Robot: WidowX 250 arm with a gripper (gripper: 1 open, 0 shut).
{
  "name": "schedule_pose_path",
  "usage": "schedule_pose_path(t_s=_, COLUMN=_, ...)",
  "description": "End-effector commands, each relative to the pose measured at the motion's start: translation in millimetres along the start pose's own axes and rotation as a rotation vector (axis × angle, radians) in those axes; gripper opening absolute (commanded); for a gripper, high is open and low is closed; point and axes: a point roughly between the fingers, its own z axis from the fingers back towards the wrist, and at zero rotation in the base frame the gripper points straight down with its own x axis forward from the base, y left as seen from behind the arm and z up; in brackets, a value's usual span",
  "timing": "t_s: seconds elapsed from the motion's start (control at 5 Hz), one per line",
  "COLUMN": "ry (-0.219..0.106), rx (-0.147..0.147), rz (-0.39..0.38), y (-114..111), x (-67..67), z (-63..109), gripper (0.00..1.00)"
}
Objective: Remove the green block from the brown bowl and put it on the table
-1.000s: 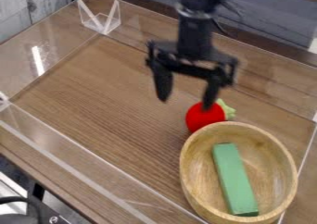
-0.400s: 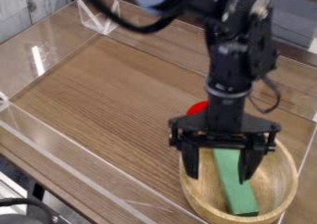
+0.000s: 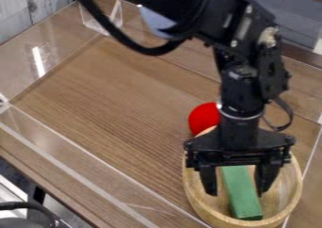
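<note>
The green block (image 3: 242,195) lies flat inside the brown bowl (image 3: 202,209) at the lower right of the table (image 3: 101,90). My gripper (image 3: 239,179) hangs straight down over the bowl, open, one finger on each side of the block's upper part. Its fingertips (image 3: 208,183) reach down inside the rim. I cannot tell whether they touch the block. The arm hides the far part of the bowl and the block's far end.
A red round fruit (image 3: 202,117) sits just behind the bowl, partly hidden by the arm. Low clear acrylic walls (image 3: 51,142) edge the table, with a clear corner piece (image 3: 101,17) at the back left.
The arm has swung from the table's middle to above the bowl and lowered. The open fingers now straddle the green block, slightly further right and down than before.
</note>
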Motion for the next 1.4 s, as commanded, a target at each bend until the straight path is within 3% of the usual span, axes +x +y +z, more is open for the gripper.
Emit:
schedule_pose_path(t_s=0.0, ry=-0.033, rx=-0.037, rz=-0.042, y=-20, x=5.0, z=14.3, gripper=1.00)
schedule_pose_path(t_s=0.4, ry=-0.044, rx=-0.043, rz=-0.066, y=-36, x=7.6, z=24.8, gripper=1.00)
schedule_pose_path(t_s=0.8, ry=-0.039, rx=-0.037, rz=-0.082, y=-20, x=19.6, z=29.5, gripper=1.00)
schedule_pose_path(t_s=1.2, ry=-0.057, rx=-0.064, rz=0.014, y=-2, x=19.8, z=15.9, gripper=1.00)
